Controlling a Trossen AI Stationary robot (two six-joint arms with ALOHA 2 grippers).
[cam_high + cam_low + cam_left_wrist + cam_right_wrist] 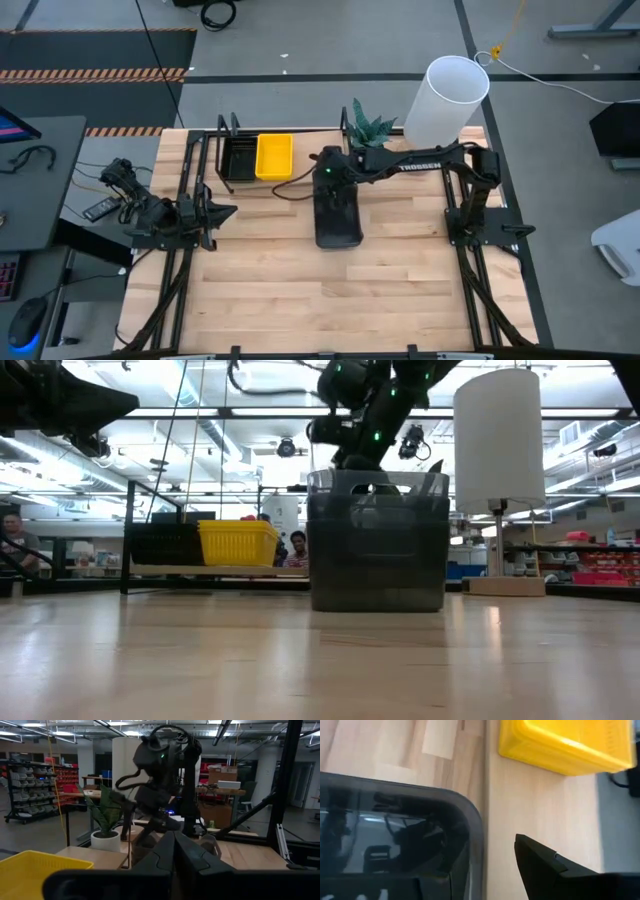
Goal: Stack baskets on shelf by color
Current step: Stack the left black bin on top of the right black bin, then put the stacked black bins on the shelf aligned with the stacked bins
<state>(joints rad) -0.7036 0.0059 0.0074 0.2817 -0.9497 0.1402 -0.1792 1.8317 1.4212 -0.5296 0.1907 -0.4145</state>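
A dark grey basket [338,213] stands on its base on the tabletop, just near of the shelf [303,152]. On the shelf plank [220,569] sit a yellow basket [274,157] and, to its left, a black mesh basket [238,158]. My right gripper [330,172] hangs over the grey basket's far end [378,480] and is open. In the right wrist view one finger [545,870] stands outside the rounded corner [470,827], clear of the rim. The other finger is over the basket's inside, by the wall. My left gripper [172,857] waits shut at the table's left edge [190,215].
A tall white cylinder [447,100] on a stand and a potted plant [370,128] are at the far edge, right of the shelf. The shelf's wire end loops [215,130] rise beside the baskets. Bare wood lies near of the grey basket [330,300]. People sit in the room behind [298,545].
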